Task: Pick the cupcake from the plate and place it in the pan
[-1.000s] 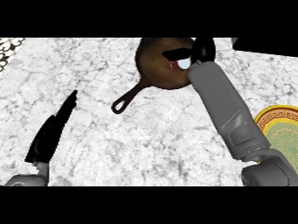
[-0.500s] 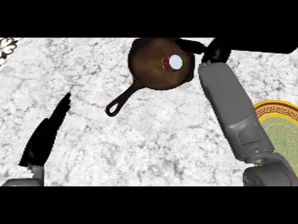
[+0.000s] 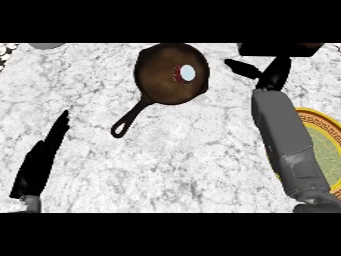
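- The cupcake (image 3: 185, 73) now sits alone in the pan (image 3: 165, 80), by its right rim
- The right hand (image 3: 265, 67) has drawn back to the pan's right, fingers open, holding nothing
- The left hand (image 3: 40, 160) rests below-left of the pan, fingers straight; the plate (image 3: 339, 150) lies lower right

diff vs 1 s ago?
The right hand has let go of the cupcake, which now lies in the pan, and has drawn away to the pan's right. The left hand rests open at lower left as before, and the plate has stayed empty.
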{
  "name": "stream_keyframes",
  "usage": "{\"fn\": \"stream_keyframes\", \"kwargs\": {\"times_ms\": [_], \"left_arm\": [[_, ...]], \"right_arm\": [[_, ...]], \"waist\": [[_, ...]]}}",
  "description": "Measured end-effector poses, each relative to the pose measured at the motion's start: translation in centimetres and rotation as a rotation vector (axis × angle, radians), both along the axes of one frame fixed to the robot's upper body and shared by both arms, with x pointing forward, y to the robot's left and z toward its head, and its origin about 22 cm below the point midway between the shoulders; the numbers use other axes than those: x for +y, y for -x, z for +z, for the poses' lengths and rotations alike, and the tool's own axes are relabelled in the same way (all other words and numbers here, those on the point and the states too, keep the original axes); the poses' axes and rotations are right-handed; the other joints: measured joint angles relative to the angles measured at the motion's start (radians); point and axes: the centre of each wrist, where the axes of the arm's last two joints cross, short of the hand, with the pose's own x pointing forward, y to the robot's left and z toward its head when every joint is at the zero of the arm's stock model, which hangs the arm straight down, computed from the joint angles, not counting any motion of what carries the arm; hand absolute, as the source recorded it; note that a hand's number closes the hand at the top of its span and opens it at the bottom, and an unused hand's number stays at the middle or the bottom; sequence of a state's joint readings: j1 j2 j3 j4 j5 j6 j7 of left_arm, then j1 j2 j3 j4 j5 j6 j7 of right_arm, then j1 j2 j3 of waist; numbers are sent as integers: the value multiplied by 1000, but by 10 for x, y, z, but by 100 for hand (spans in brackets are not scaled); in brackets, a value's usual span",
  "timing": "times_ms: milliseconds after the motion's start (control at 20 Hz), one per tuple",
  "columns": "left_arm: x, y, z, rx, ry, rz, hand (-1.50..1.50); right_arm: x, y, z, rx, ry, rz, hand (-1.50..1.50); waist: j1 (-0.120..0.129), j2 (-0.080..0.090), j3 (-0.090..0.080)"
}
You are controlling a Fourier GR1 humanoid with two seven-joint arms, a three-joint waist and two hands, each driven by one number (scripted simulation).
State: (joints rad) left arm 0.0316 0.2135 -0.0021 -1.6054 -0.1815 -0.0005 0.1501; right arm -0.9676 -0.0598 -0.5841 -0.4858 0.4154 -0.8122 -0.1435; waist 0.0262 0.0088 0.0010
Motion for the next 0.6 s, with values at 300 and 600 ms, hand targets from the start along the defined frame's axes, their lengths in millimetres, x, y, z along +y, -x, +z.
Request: {"fn": "stream_keyframes", "kwargs": {"times_ms": [300, 600], "left_arm": [[4, 14, -8, 18, 0, 27, 0], [6, 13, -6, 25, 0, 32, 0]], "right_arm": [[-48, 26, -23, 2, 28, 7, -150], [-90, 61, -24, 4, 44, 32, -150]], "waist": [[-29, -12, -1], [-38, -15, -1]]}}
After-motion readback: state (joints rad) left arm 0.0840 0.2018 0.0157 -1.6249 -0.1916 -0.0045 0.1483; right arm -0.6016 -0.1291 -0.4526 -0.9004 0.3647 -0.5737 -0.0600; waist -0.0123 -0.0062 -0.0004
